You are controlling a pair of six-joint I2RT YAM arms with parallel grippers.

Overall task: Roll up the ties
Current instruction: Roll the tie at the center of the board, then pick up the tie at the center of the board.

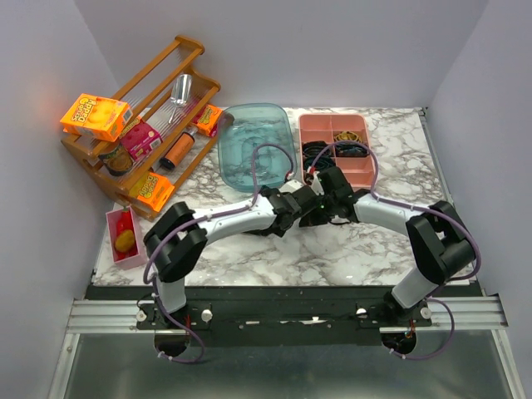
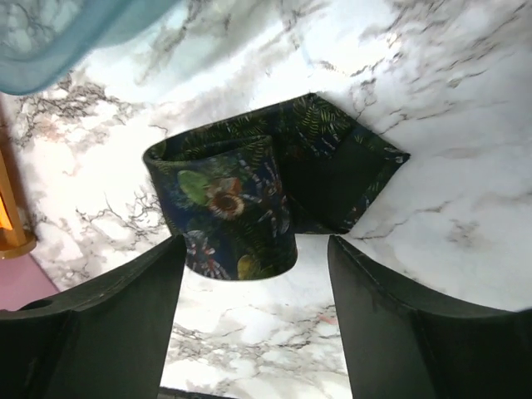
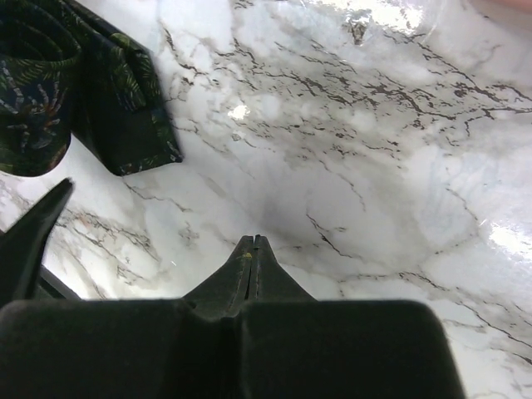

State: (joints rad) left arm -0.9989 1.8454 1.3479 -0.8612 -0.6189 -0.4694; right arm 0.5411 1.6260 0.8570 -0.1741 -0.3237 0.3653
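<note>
1. Marble-look white table (image 1: pixel 249 253) with grey veins, boxed in by plain pale walls (image 1: pixel 332 50) on three sides.
2. From above you basically can't see the tie. Both arms (image 1: pixel 241 218) meet mid-table and their wrists sit right over it.
3. The left wrist cam does show it. The tie (image 2: pixel 229 208) is dark navy with a leaf and flower print, rolled into a loose coil on the marble. Its pointed end lies flat just to the right of the coil.
4. Left tool (image 2: pixel 256 245) is released, fingers spread wide either side of the coil. There's a clear gap on the right side. Can't tell if the other finger brushes the fabric.
5. Right tool (image 3: pixel 253 249) is clenched tight on nothing, tips over bare marble. The tie sits up in the top-left corner of its view, cut off by the frame.
6. Some dark pointed shape (image 3: pixel 33 241) pokes in at the left edge of that same view. It's cropped and I can't say what it is.
7. At the back there's a teal see-through tub (image 1: pixel 241 125) beside a pink divided tray (image 1: pixel 334 117). The tray holds dark coiled stuff too small to identify.
8. Far left is a wooden rack (image 1: pixel 189 43) with orange snack boxes (image 1: pixel 96 116) and a metal cup (image 1: pixel 181 87). In front of it is a small pink tray (image 1: pixel 110 229) with something yellow in it.
</note>
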